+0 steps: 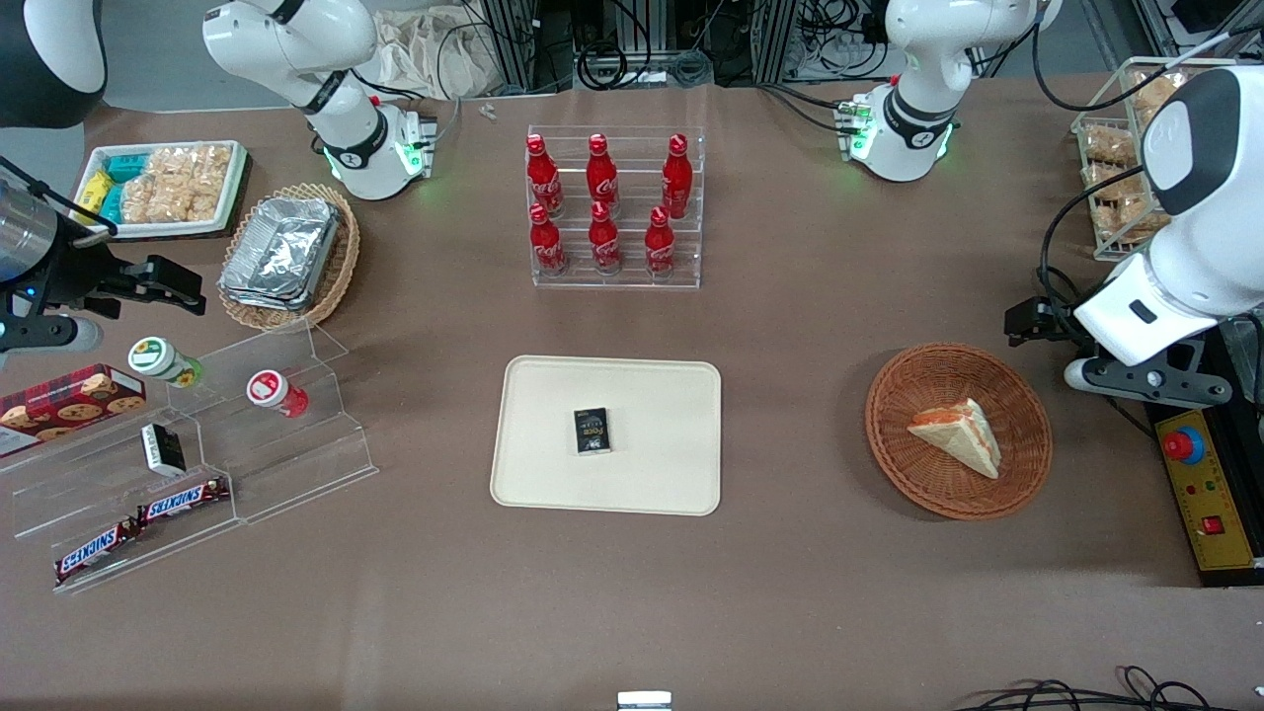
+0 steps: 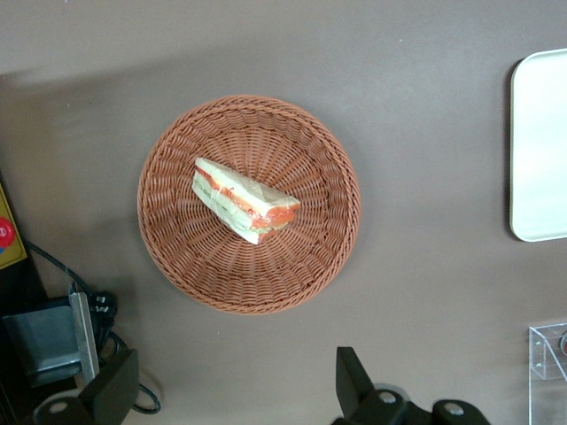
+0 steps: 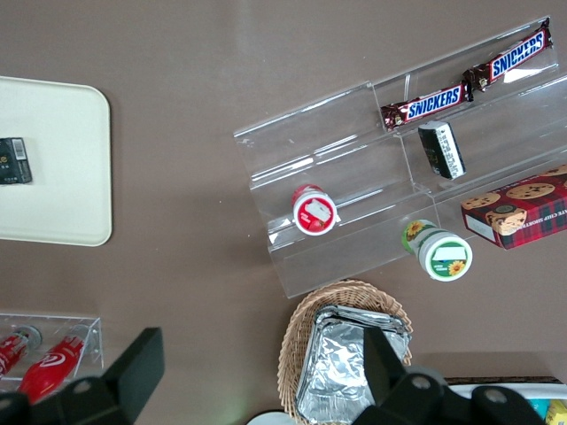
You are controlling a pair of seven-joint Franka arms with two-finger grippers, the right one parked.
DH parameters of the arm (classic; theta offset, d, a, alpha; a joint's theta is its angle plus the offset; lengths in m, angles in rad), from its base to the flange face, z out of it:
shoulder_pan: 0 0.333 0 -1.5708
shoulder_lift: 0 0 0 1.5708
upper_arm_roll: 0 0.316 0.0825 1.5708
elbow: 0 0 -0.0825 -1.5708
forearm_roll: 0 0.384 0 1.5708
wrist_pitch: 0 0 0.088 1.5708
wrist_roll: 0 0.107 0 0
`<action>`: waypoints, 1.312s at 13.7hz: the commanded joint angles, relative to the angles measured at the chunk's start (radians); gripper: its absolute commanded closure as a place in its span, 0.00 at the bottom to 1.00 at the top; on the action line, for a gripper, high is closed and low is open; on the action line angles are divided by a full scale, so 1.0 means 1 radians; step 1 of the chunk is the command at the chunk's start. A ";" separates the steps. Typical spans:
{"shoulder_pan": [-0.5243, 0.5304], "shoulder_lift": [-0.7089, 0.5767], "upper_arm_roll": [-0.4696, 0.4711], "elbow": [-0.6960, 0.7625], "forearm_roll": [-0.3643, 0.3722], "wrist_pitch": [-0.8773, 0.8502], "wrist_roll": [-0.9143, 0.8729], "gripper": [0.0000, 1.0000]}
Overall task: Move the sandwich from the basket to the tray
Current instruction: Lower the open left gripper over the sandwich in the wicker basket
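Clearly, in the front view the sandwich (image 1: 956,435) lies in the basket (image 1: 894,439), untouched, and the tray (image 1: 657,390) waits well apart toward the parked arm's end of the tabletop, carrying only a small dark packet (image 1: 592,431). I judge the reaching step is in hand: the gripper (image 1: 1136,375) hangs high above the basket. In the left wrist view the jaws (image 2: 237,390) stand wide apart and hold nothing, well above the basket rim (image 2: 155,235). The wedge (image 2: 244,200) lies on its side; its long axis runs diagonally, filling edge showing. The next move probably calls for centring above it, then descending to close across the bread faces.
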 commanded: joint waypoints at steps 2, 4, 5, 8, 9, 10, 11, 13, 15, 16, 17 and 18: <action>0.003 0.025 -0.003 0.028 0.003 -0.029 -0.022 0.00; 0.003 0.036 -0.002 0.022 0.008 -0.027 -0.029 0.00; 0.003 0.050 0.000 0.018 0.009 -0.023 -0.074 0.00; 0.006 0.073 0.007 -0.033 0.031 0.069 -0.361 0.00; 0.006 0.074 0.006 -0.079 0.038 0.133 -0.447 0.00; 0.006 0.074 0.007 -0.131 0.043 0.205 -0.520 0.00; 0.006 0.076 0.007 -0.176 0.045 0.279 -0.603 0.00; 0.006 0.097 0.007 -0.242 0.083 0.374 -0.732 0.00; 0.003 0.154 0.004 -0.253 0.173 0.404 -0.838 0.00; 0.002 0.181 0.001 -0.250 0.218 0.410 -0.901 0.00; 0.001 0.206 0.000 -0.250 0.254 0.423 -0.941 0.00; 0.001 0.221 0.000 -0.253 0.265 0.437 -0.961 0.00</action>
